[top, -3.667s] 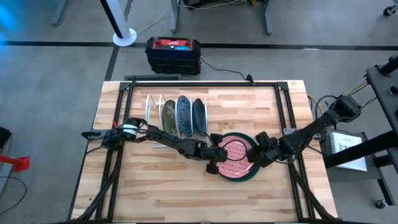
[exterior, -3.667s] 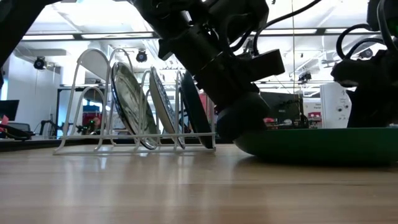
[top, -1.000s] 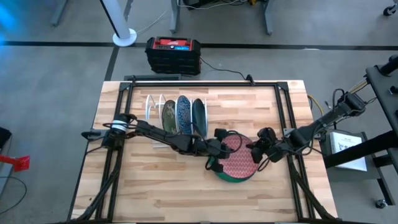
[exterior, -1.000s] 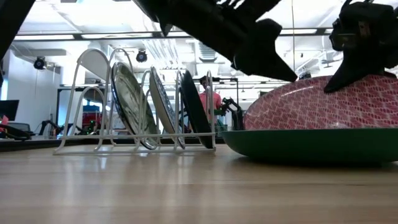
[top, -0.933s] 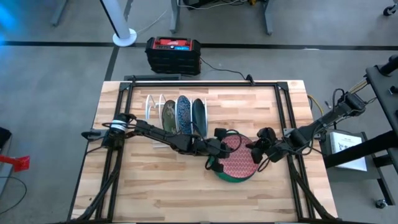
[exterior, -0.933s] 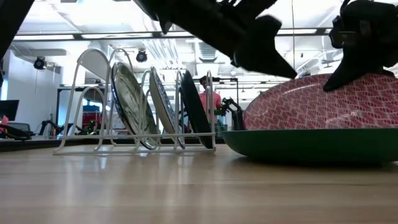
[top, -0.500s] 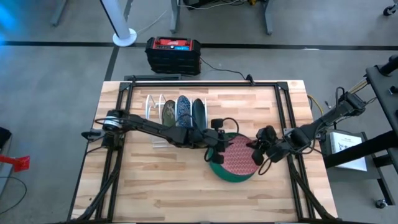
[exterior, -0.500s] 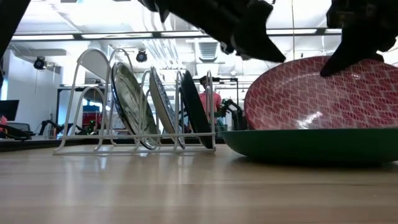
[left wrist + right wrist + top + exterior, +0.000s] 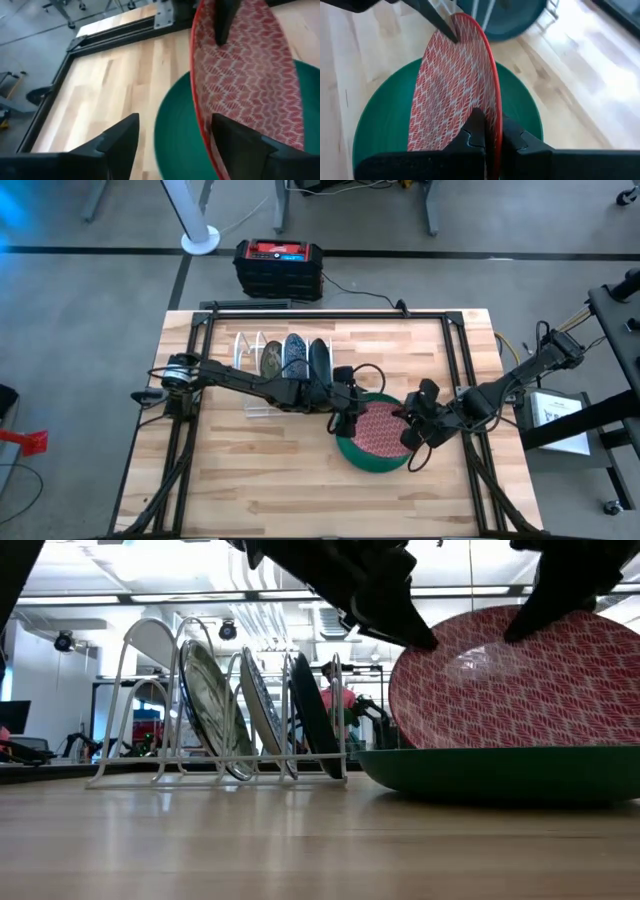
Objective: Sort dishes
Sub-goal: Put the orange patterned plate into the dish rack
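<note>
The red plate (image 9: 381, 430) stands tilted on edge above the green plate (image 9: 350, 455), which lies flat on the surface (image 9: 250, 480) right of centre. The right claw (image 9: 487, 137) is clenched on the red plate's right rim, propping it up. The left claw (image 9: 172, 135) is spread wide around its left rim, probably to take it over for the rack (image 9: 255, 365) at far left, where three plates (image 9: 293, 360) already stand.

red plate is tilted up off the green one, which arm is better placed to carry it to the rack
Left, probably. The left claw stands between the red plate and the white rack. The right claw grips the rim on the far side.
</note>
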Controlling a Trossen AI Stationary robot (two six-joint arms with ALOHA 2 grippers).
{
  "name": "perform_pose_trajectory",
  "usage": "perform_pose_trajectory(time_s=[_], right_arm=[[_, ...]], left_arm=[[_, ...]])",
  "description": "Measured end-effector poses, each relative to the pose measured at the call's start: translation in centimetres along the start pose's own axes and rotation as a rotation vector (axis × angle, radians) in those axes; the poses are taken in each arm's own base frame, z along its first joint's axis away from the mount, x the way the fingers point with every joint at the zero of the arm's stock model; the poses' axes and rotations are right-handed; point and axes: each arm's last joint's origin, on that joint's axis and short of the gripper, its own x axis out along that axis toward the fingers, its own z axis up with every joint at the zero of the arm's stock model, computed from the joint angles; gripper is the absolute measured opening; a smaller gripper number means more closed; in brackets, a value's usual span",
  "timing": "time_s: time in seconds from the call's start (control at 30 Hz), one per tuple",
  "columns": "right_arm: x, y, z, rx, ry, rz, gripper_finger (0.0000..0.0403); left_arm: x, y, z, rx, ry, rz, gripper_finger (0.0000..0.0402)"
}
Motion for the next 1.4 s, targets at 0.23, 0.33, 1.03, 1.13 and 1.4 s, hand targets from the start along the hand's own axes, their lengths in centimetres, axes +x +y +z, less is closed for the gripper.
perform_pose_trajectory(time_s=[0.23,0.33,1.03,1.13,1.4], right_arm=[[-0.5,0.5,1.1,-0.131,-0.046,-0.028,0.0000],[-0.8,0.5,1.5,-0.176,-0.067,-0.042,0.0000],[-1.1,0.4,2.0,-0.271,-0.116,-0.093,0.0020],[-1.2,0.2,2.0,-0.242,-0.123,-0.097,0.0042],[-2.0,-0.1,2.4,-0.158,-0.122,-0.085,0.0101]], left_arm=[[0.0,-0.3,0.0,-0.008,-0.019,-0.106,0.0246],[0.1,-0.3,-0.1,-0.009,-0.017,-0.110,0.0236],[0.1,-0.2,0.2,-0.083,-0.043,-0.079,0.0007],[0.1,-0.1,0.2,-0.092,-0.044,-0.062,0.0006],[0.1,-0.1,0.3,-0.099,-0.050,-0.067,0.0003]])
